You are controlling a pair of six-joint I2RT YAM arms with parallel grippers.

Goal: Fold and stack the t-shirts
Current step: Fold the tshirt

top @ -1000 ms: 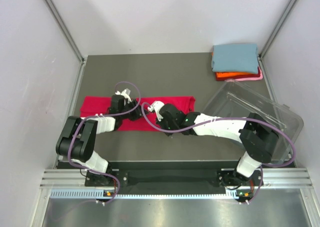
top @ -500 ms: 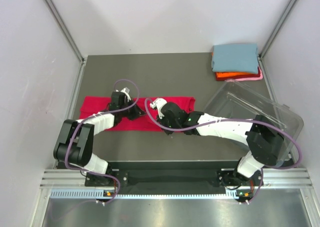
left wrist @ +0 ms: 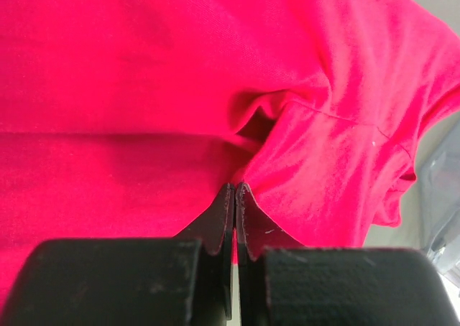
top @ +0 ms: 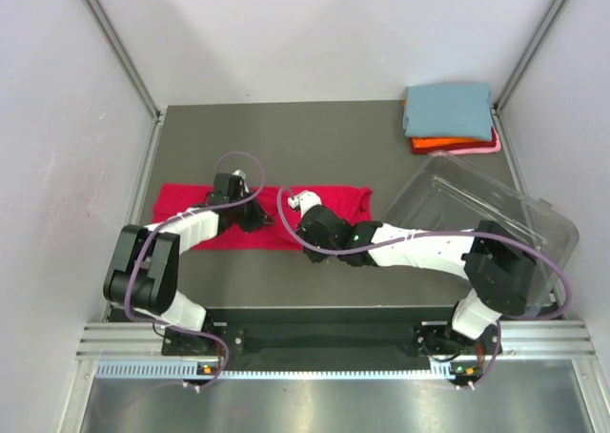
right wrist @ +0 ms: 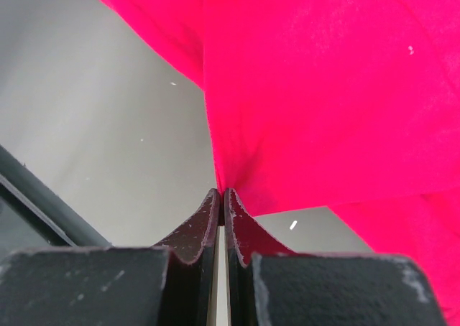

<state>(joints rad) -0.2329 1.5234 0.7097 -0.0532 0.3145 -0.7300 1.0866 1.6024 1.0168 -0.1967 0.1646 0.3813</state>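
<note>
Both arms stretch low toward mid-frame over the crimson t-shirt [top: 186, 204] spread on the tabletop [top: 286, 137], and only the wrist views show the left claw [left wrist: 234, 197] and right claw [right wrist: 221, 200] each pinched tight on its cloth.

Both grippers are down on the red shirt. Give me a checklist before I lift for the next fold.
1. The left gripper pinches the red shirt: ok.
2. The right gripper pinches the shirt's edge: ok.
3. How many cloth layers each one holds: cannot tell.
4. The table is bare between the shirt and the back wall: ok.
5. The blue shirt lies flat atop the folded ones, far right corner: ok.
6. The plastic tub is out of the lift's way: cannot tell.
</note>
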